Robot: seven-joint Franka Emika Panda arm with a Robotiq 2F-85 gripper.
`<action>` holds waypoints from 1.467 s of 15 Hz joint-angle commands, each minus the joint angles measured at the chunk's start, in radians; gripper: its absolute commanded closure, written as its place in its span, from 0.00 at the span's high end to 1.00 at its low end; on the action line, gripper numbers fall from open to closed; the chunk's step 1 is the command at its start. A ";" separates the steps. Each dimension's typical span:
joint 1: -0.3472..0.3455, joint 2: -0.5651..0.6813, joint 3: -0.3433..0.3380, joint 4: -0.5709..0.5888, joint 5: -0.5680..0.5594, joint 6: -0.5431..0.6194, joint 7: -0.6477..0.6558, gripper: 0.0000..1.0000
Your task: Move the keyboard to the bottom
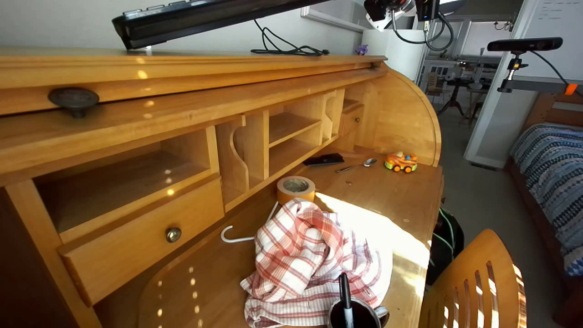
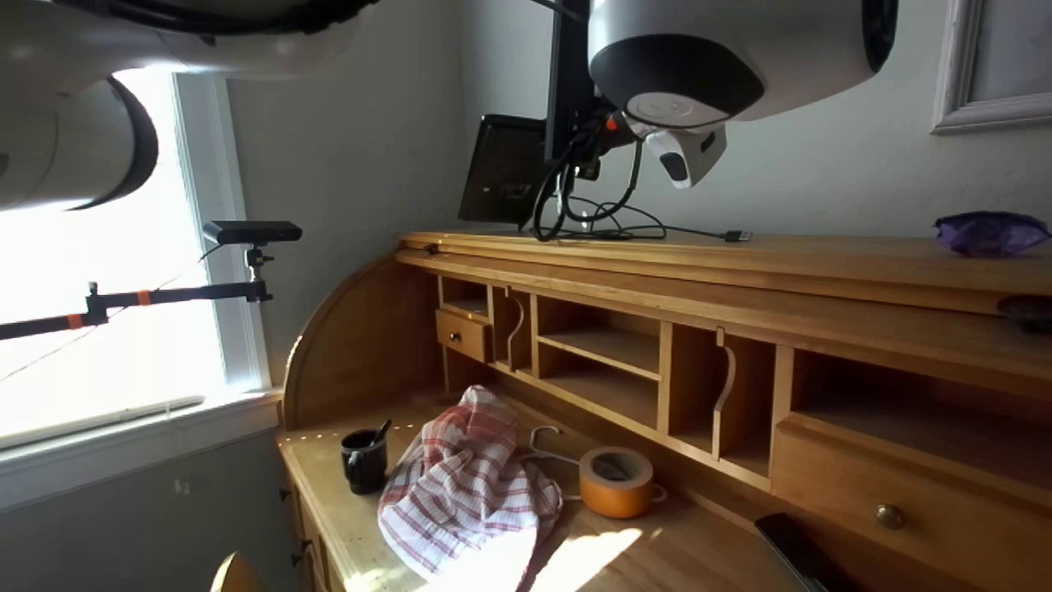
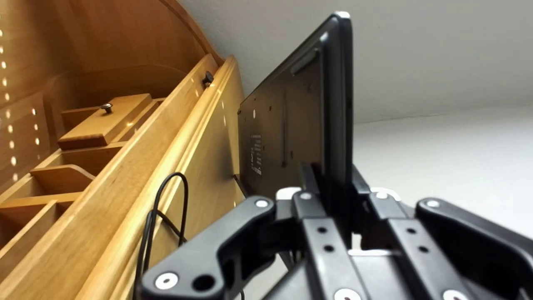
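The black keyboard [image 1: 214, 16] is raised and tilted above the narrow top ledge, its far end lowest, close over the ledge. In an exterior view its dark underside [image 2: 501, 168] shows foreshortened. In the wrist view the underside and label of the keyboard [image 3: 283, 125] face the ledge. My gripper [image 3: 334, 177] is shut on its near short end, one finger on each face. Its thin black cable [image 1: 296, 49] lies coiled on the ledge. The honey-coloured desk surface [image 1: 360, 189], also in an exterior view [image 2: 699, 538], is well below. The fingertips are unclear in the exterior views.
On the desk are a checked cloth [image 1: 300, 255], a tape roll [image 1: 296, 189], a mug with a pen [image 2: 364, 460], a white hanger [image 1: 237, 239], a dark flat object [image 1: 324, 159], a spoon [image 1: 357, 165] and a toy car [image 1: 401, 161]. Cubbyholes [image 2: 608, 345] stand under the ledge.
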 commanded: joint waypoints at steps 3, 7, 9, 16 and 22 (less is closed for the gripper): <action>0.012 0.038 -0.028 0.055 0.014 -0.019 0.028 0.05; 0.023 0.043 -0.046 0.069 -0.009 -0.012 0.019 0.05; 0.030 0.043 -0.058 0.079 -0.028 -0.007 0.011 0.05; 0.091 0.030 -0.120 0.108 -0.159 0.131 -0.080 0.05; 0.149 0.011 -0.172 0.066 -0.240 0.330 -0.162 0.05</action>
